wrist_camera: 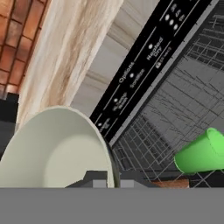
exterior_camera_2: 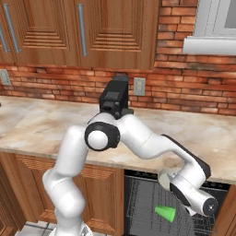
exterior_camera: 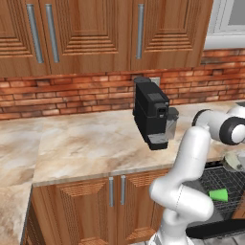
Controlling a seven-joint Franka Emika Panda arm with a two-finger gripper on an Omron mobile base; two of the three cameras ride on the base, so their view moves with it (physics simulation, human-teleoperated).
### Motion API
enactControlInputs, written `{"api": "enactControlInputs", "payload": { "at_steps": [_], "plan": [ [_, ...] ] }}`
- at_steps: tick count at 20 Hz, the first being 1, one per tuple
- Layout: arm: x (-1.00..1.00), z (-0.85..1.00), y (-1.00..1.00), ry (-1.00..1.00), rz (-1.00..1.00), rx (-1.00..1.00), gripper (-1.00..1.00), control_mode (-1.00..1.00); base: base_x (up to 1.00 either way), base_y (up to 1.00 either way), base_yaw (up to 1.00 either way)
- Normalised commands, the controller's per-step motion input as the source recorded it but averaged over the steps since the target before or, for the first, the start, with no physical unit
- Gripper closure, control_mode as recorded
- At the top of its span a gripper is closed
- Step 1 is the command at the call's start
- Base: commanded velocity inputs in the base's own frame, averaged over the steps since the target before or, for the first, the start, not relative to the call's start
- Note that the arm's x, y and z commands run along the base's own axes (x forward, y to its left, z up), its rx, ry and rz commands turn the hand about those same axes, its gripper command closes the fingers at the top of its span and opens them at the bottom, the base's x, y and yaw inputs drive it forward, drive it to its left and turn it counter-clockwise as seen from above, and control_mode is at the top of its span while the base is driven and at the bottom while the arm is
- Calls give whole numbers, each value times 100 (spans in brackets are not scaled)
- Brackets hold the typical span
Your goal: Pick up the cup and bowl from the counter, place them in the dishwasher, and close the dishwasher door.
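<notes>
At the left stretches the counter [exterior_camera: 95, 143], carrying a black coffee machine [exterior_camera: 152, 115] against the brick wall; further right, under the counter edge, the dishwasher [exterior_camera_2: 143, 198] stands open with its wire rack [exterior_camera: 225, 179] showing. The cup [exterior_camera_2: 165, 213] already lies on its side in that rack, its long axis roughly level. The bowl [wrist_camera: 54, 148] sits tilted on edge just above and beside the rack, near the control strip [wrist_camera: 144, 70], so the rack lies below and past the bowl's rim, with the cup off to one side. The gripper [exterior_camera_2: 171, 180] appears clamped on the bowl's edge, its fingertips showing on either side of the rim. Judging from this, the coming move is to lower the bowl into the rack clear of the cup, with the dishwasher door [exterior_camera: 215, 231] left to shut afterwards.
</notes>
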Motion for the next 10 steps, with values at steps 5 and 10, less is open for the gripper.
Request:
{"api": "enactControlInputs", "payload": {
  "at_steps": [5,10],
  "plan": [
    [-1,-22,-21,0,-9,0,100,-100,0,0,0],
    [-1,-34,-23,0,-10,0,100,-100,0,0,0]
  ]
}}
